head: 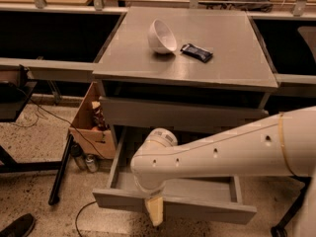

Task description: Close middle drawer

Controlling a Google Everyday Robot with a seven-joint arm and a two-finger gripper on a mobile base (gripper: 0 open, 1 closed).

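Note:
The middle drawer (207, 210) stands pulled far out from the grey cabinet, with its plain grey front low in the view and its grey inside (202, 189) partly showing. My white arm (222, 152) reaches in from the right and covers much of the drawer. My gripper (155, 212) hangs at the end of the arm, pale and cream-coloured, right at the left part of the drawer's front, overlapping its top edge. The upper drawer front (182, 116) is shut above it. The lowest drawer is hidden.
A tipped white bowl (161, 36) and a dark packet (196, 52) lie on the cabinet top (232, 68). A cardboard box (91, 127) with bottles, cans (86, 161) and a black stand leg (61, 169) are on the floor at the left. A shoe (17, 226) is at bottom left.

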